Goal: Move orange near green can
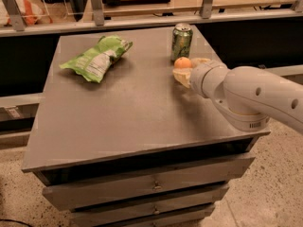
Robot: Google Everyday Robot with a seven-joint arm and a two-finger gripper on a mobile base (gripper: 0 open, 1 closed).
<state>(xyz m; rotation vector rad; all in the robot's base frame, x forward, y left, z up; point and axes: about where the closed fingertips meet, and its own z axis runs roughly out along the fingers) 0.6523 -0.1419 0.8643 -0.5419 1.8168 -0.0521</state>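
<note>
no legible text on green can [181,41] or chip bag [97,59], claw [188,68] at orange [182,62]
</note>
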